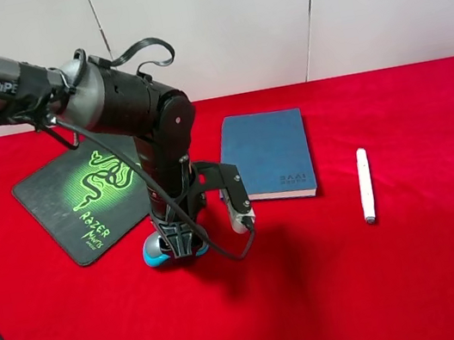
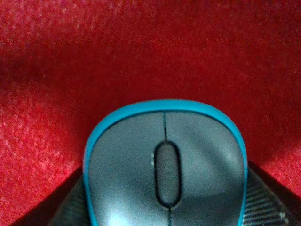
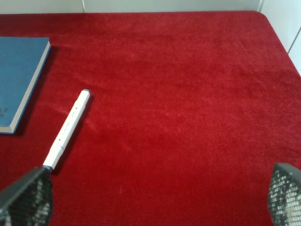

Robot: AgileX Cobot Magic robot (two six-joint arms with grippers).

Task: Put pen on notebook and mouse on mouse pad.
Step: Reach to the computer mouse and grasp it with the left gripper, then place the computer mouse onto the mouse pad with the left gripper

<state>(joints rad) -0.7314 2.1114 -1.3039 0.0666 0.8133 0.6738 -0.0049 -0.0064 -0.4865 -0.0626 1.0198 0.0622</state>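
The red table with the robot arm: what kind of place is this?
Probably a robot lab's test desk: a red cloth table against plain white panels, a robot arm, and desk things laid out, a mouse pad, notebook and pen.

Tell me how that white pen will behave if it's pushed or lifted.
The pen is a slim round cylinder lying flat, so a sideways push would probably roll it, though the fuzzy red cloth may damp that. It looks straight and rigid, likely light. Its smooth barrel might slip in a loose grip.
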